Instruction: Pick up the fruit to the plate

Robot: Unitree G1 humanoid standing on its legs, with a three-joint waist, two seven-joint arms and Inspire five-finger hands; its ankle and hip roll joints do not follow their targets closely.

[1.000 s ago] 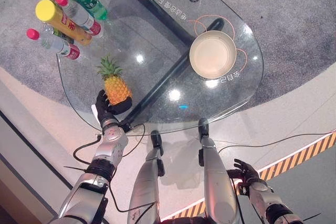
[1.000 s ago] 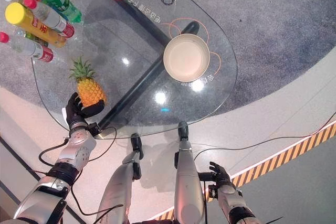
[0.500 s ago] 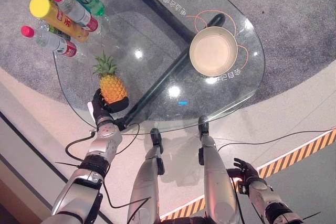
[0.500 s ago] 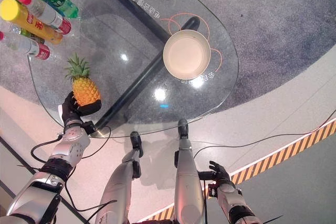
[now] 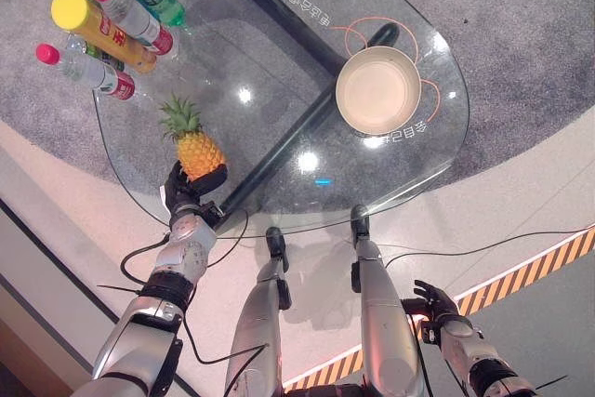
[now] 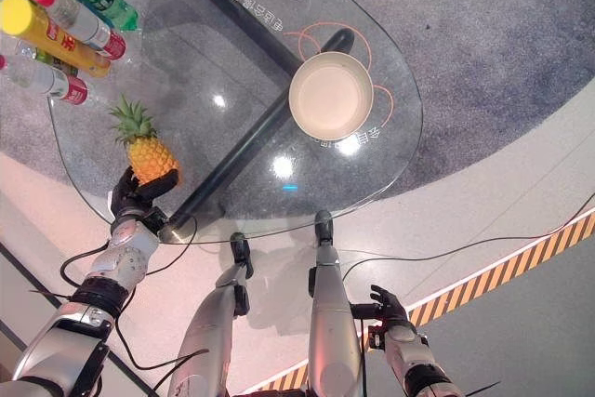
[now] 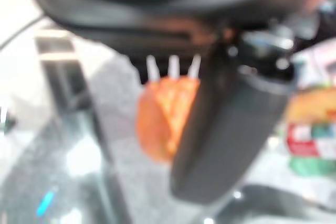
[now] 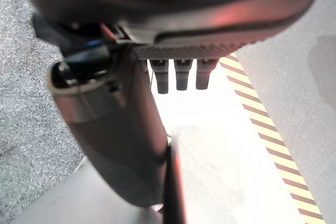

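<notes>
Change since a second ago: pineapple (image 5: 198, 149) looks nudged toward 11 o'clock with its crown tipped further over, though the whole picture has shifted a bit too, so part of that is camera. Left robot hand (image 5: 189, 192) has stayed open around it.
Left robot hand: fingers and thumb open round the lower half of the pineapple, not yet clamped, at the near side. In its wrist view the orange skin (image 7: 165, 119) sits right past the thumb.
Why placed that way: my guess is the grip will be low on the body because the leafy crown is too spiky and floppy to hold.
Pineapple location: at about 9 o'clock on the glass tabletop (image 5: 279, 99), near its edge. Can't tell if it's lifted off the glass yet.
Plate (image 5: 376, 92): round, cream, empty, out at roughly 2 o'clock, well apart from the fruit.
Bottles (image 5: 112, 20): cluster at 10 o'clock, near the crown, probably why the fruit needs to go up before it goes across.
Right robot hand (image 5: 433, 305): hanging off the tabletop at 5 o'clock, fingers loosely spread, holding nothing.
</notes>
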